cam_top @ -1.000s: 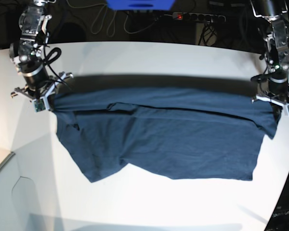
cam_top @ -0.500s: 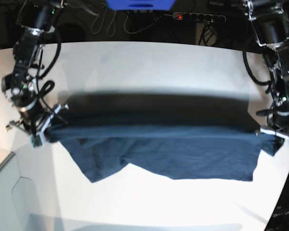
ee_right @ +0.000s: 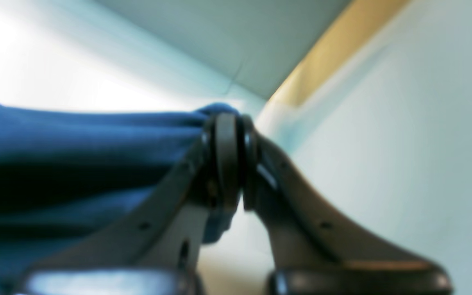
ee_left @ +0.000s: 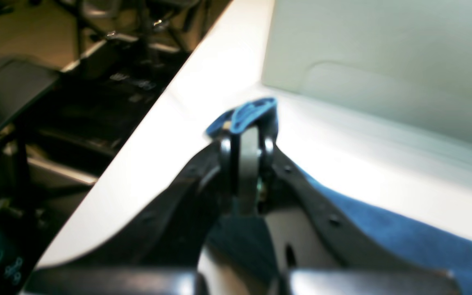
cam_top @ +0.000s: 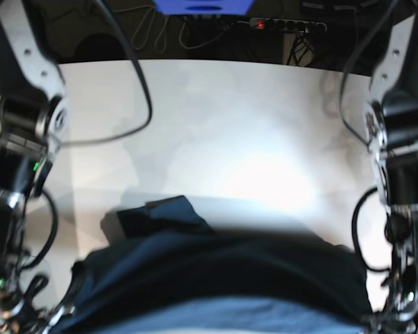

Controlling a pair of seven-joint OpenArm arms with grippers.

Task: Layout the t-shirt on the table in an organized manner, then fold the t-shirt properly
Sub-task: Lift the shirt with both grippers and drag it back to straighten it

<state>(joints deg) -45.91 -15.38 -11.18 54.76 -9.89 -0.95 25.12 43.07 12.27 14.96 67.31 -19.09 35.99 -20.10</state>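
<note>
Shirt (cam_top: 216, 278) lifted and stretched near the table's (cam_top: 216, 118) front edge: layout step.
On the base view's left my right gripper (ee_right: 230, 159) pinches one corner, my left gripper (ee_left: 246, 159) the other; next I'd lower it flat, keeping it taut.

No readable text anywhere (frames too blurred).

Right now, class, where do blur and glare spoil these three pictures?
Base view: glare whitens the table; the t-shirt is smeared at the bottom. Left wrist view: soft all over, the dark background blurred. Right wrist view: cloth and jaws blurred, upper left washed out.
</note>
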